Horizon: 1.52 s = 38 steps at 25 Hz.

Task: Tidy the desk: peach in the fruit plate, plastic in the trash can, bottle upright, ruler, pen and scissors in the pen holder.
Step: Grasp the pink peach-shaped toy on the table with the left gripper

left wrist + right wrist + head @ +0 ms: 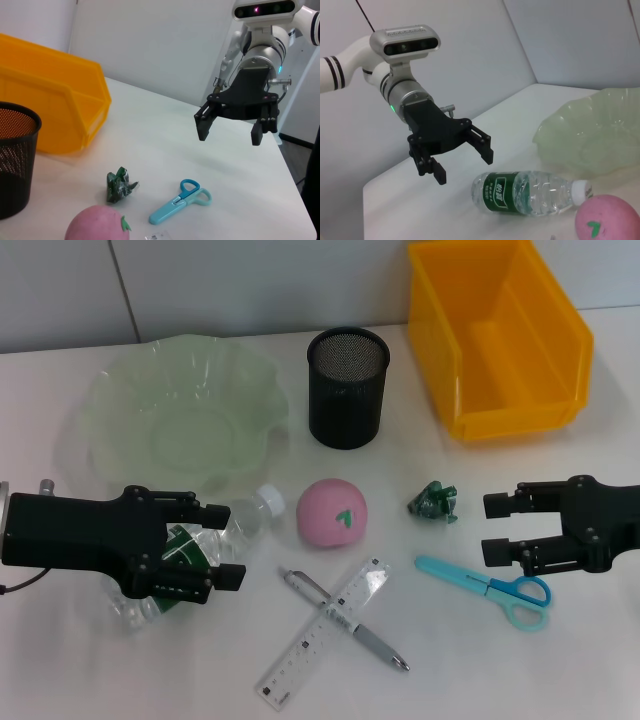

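Note:
A clear water bottle (243,517) with a green label lies on its side, cap toward the pink peach (332,513). My left gripper (232,543) is open and hovers above the bottle's body; in the right wrist view the left gripper (464,165) is apart from the bottle (530,192). My right gripper (488,529) is open and empty, to the right of the crumpled green plastic (433,503), near the blue scissors (490,585). A clear ruler (325,630) lies crossed with a grey pen (375,642). The black mesh pen holder (347,385) stands upright.
The pale green fruit plate (180,430) is at the back left, empty. The yellow bin (520,415) is at the back right, empty. In the left wrist view, the right gripper (230,137) hangs above the table near the far edge.

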Each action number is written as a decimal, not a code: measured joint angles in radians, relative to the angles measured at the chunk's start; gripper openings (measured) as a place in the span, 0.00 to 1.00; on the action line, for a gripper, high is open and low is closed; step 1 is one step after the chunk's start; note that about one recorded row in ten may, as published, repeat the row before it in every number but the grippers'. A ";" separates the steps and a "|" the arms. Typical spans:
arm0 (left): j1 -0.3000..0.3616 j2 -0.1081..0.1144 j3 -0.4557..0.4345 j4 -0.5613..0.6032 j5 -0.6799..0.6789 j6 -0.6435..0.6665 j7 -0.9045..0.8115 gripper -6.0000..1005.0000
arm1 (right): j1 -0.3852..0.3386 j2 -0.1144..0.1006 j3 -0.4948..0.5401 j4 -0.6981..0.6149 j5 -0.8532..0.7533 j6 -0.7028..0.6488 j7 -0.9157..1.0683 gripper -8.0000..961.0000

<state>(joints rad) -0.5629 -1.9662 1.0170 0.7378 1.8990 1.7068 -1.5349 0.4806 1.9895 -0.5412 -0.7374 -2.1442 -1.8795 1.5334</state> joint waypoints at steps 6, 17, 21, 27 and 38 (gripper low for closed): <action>-0.001 -0.002 0.000 0.000 -0.001 0.000 -0.005 0.81 | 0.000 0.000 -0.002 -0.003 -0.002 0.002 0.000 0.82; -0.002 -0.002 0.000 0.000 -0.005 0.000 -0.006 0.80 | 0.002 -0.002 -0.003 -0.005 -0.006 0.002 -0.001 0.82; -0.012 -0.007 -0.017 0.001 -0.008 0.001 0.000 0.80 | 0.002 -0.003 -0.003 -0.005 -0.006 0.004 -0.001 0.81; -0.051 -0.035 -0.032 0.079 -0.002 -0.004 -0.004 0.79 | 0.002 -0.006 -0.002 -0.005 -0.007 0.004 -0.001 0.81; -0.305 -0.093 -0.029 0.154 0.254 -0.070 -0.099 0.78 | 0.000 -0.013 0.002 -0.010 -0.003 0.006 -0.001 0.81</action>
<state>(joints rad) -0.8676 -2.0587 0.9881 0.8918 2.1526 1.6372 -1.6343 0.4810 1.9770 -0.5393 -0.7470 -2.1475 -1.8737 1.5328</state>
